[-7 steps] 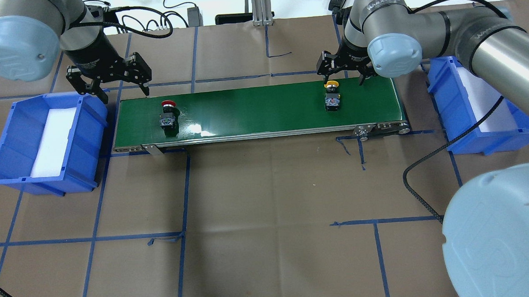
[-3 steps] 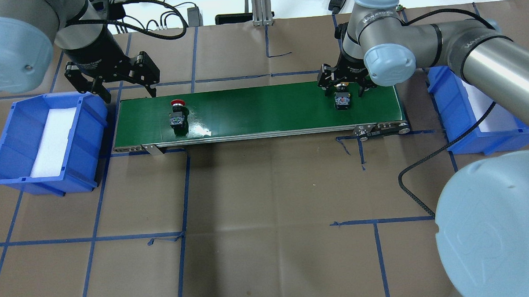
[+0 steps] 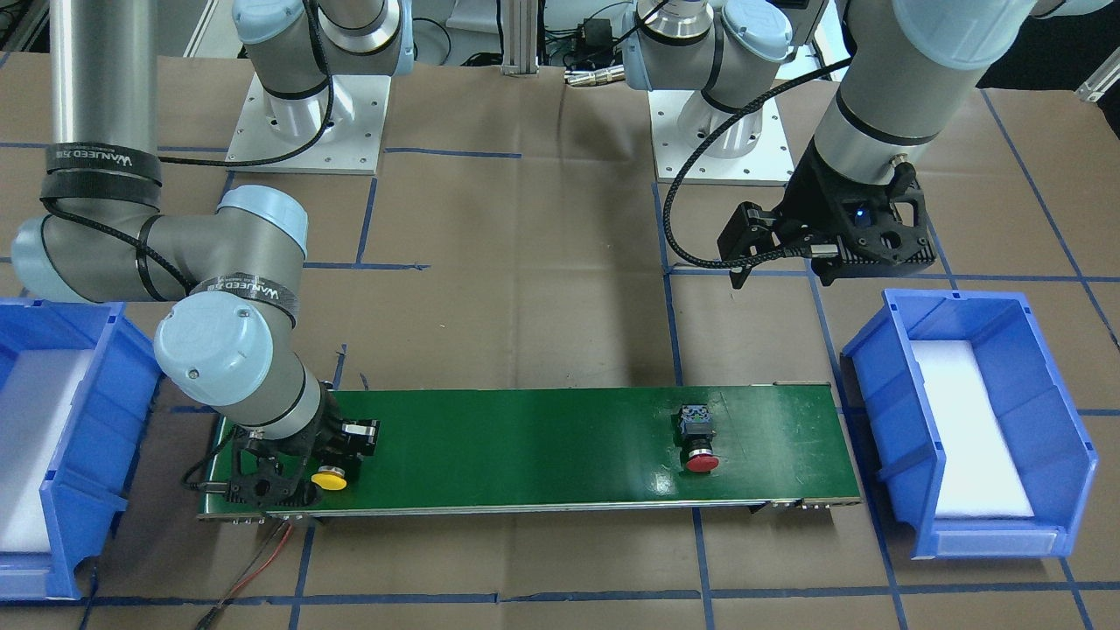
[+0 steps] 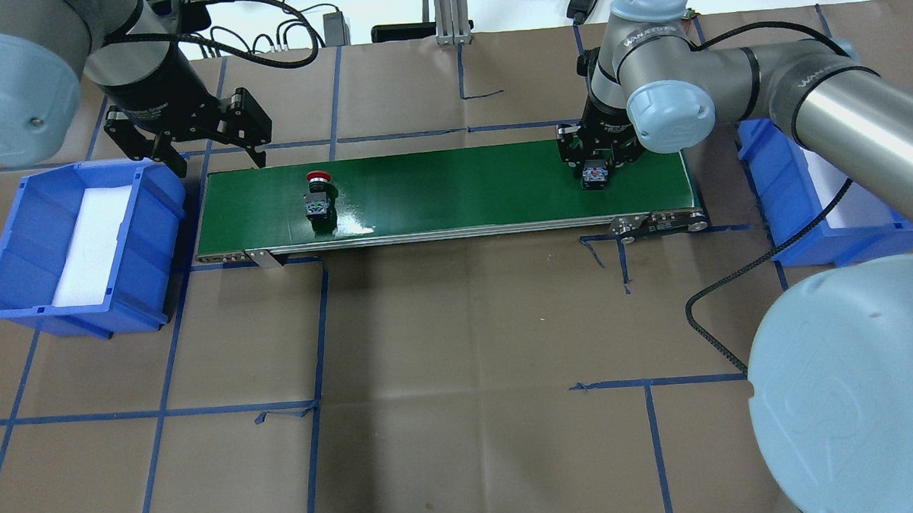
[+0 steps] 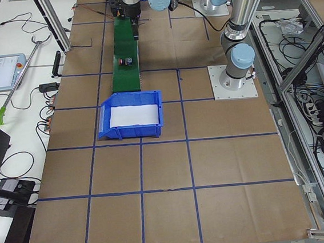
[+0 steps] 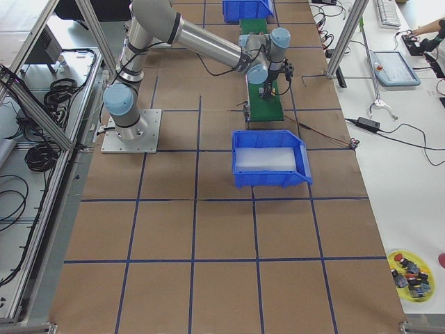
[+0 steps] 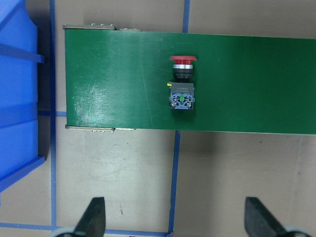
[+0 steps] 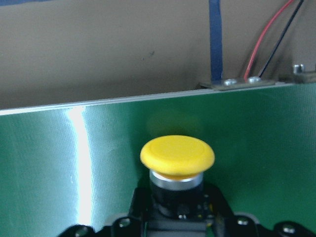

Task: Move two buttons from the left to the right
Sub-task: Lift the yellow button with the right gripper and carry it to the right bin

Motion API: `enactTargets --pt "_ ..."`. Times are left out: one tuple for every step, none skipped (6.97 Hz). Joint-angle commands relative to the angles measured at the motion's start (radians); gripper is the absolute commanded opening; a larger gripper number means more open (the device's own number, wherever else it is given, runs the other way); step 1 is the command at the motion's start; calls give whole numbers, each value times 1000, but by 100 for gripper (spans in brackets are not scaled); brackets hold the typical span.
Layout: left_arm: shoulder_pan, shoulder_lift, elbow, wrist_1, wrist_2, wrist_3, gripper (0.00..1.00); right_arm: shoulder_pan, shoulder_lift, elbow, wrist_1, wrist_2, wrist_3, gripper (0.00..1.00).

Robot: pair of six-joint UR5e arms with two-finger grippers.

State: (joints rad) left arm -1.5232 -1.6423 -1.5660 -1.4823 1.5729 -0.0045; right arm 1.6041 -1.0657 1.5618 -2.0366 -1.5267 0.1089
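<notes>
Clamps the yellow button (image 3: 331, 478) at the belt's (image 4: 461, 180) right end in the right tool (image 4: 596, 168), gaping a second ago, rolls the red button (image 4: 318, 194) rightward on the left half, holds the left tool (image 4: 219, 163) open, looks ready to lift.

Green belt, blue bins, brown tabletop with blue tape grid.
Belt (image 4: 454, 187) glossy dark green, white glare streaks, silver edge rail. Red button (image 4: 318, 197): red cap, black neck, grey-black block, blue end face with a green spot. Yellow button (image 3: 330, 478): yellow cap, silver collar, black body. Left bin (image 4: 16, 245) and right bin (image 4: 843, 244) both bright blue, white liner inside. Tabletop (image 4: 460, 363) plain brown paper, blue tape lines in squares. Left arm (image 3: 910, 79) and right arm (image 4: 861, 113) silver-grey, pale blue joint caps, black bands with white lettering. Left hand (image 4: 219, 163) and right hand (image 4: 595, 166) black. Wires (image 8: 266, 39) at belt end red and black.
</notes>
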Motion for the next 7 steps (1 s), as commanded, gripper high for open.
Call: enactTargets --pt "1 1 0 1 1 3 100 -9 -22 -11 24 -61 -8 8" --pt "1 1 0 2 -1 3 100 -21 -61 -15 35 -62 -27 5" --pt "1 -1 0 2 -1 3 100 -65 -118 -46 53 -62 -53 5" --pt "1 -1 0 2 -1 3 100 -126 -169 -86 108 -59 -55 5" --pt "1 -1 0 2 -1 3 100 -186 -200 -107 172 -62 -70 5" --pt "1 1 0 2 -1 3 100 -269 -226 -109 182 -62 -159 5" --pt "1 1 0 2 -1 3 100 -353 -227 -103 184 -62 -352 5"
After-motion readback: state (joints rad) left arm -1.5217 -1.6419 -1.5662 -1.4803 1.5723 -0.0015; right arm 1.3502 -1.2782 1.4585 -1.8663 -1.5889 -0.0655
